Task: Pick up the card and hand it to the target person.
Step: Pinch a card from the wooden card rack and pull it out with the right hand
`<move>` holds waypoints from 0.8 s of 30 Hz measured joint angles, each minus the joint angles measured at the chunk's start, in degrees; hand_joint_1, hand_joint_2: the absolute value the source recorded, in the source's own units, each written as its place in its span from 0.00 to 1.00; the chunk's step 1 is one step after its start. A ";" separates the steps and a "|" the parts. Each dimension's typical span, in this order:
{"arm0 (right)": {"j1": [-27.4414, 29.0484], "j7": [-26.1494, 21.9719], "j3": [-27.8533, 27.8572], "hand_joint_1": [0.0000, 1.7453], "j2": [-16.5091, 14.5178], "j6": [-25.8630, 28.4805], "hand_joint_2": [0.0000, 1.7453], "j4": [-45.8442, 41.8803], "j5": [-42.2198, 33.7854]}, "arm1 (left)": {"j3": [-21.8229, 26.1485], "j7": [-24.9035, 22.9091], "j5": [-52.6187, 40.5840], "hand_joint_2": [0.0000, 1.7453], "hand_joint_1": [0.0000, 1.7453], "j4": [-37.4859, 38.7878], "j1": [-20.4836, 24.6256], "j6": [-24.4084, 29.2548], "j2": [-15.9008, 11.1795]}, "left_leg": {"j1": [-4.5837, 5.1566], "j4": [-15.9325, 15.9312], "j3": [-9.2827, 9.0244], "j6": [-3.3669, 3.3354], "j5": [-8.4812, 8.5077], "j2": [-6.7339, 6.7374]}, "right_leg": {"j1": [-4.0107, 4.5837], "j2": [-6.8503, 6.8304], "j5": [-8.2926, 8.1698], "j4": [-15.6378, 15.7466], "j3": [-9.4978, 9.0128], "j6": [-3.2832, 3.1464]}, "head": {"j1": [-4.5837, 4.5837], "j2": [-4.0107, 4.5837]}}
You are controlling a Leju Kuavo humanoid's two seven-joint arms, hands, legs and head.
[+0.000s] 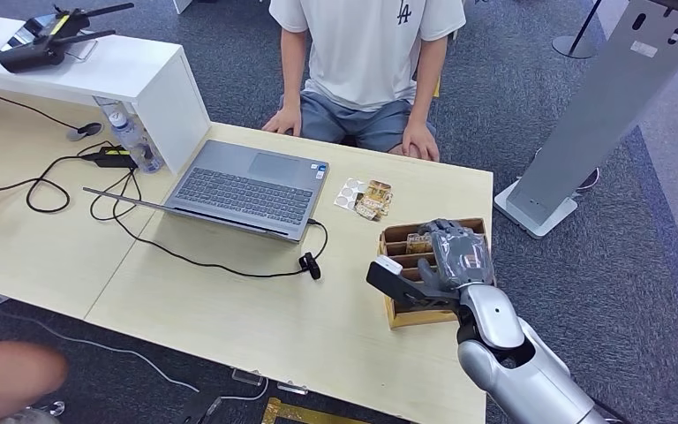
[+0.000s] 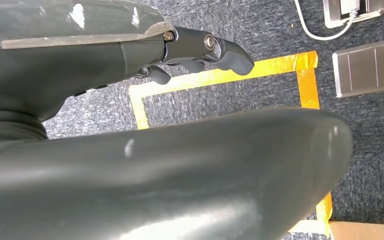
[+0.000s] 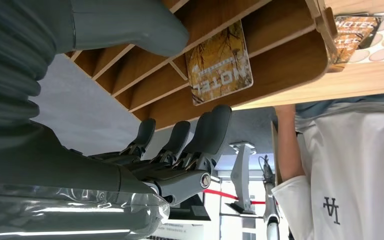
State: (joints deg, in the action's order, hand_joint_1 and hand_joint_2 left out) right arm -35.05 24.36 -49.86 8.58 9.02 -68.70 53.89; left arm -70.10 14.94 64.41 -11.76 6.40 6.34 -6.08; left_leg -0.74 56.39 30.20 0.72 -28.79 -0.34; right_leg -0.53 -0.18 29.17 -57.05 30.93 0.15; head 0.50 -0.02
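Note:
A wooden slotted card box (image 1: 403,316) stands near the table's right edge. One brown "HOTEL" card (image 3: 220,62) leans in a slot; in the head view the card (image 1: 418,244) lies near the box's far end. My right hand (image 1: 450,261) hovers over the box with nothing in it. Its thumb (image 3: 130,25) is above the slots and its fingers (image 3: 205,130) lie along the box's outer wall. More cards (image 1: 372,199) lie loose on the table behind the box. A person in a white T-shirt (image 1: 366,53) sits across the table. My left hand (image 2: 200,50) hangs over the floor, holding nothing.
An open laptop (image 1: 247,185) with a black cable sits mid-table. A white shelf (image 1: 141,79) and a bottle (image 1: 137,141) stand at the left. A grey stand (image 1: 600,115) rises beyond the right edge. Another person's arm (image 1: 9,380) shows at the lower left.

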 joint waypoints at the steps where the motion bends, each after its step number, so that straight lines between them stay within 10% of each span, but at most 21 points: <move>1: -0.01 -0.03 -0.08 0.45 -0.03 0.01 1.00 0.29 0.01 | 0.00 0.00 -0.02 0.00 0.00 0.00 0.00 0.00 0.00 | 0.00 0.00 0.00 0.00 0.00 0.00 | 0.00 0.00 0.00 0.00 0.00 0.00 | 0.00 0.01; 24: -0.57 0.34 -0.42 0.31 -0.80 1.71 1.00 0.46 1.29 | -0.04 -0.39 -0.46 0.00 0.00 0.00 -0.04 -0.51 0.00 | 0.00 0.00 -0.02 0.00 0.00 0.01 | 0.00 0.01 0.00 0.00 0.00 0.00 | 0.00 0.00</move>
State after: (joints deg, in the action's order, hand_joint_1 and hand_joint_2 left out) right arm -35.62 24.70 -50.28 7.78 10.73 -68.24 55.18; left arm -70.14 14.55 63.94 -11.76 6.37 5.84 -6.08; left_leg -0.74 56.39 30.18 0.72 -28.79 -0.33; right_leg -0.53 -0.17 29.17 -57.05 30.94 0.15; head 0.50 -0.01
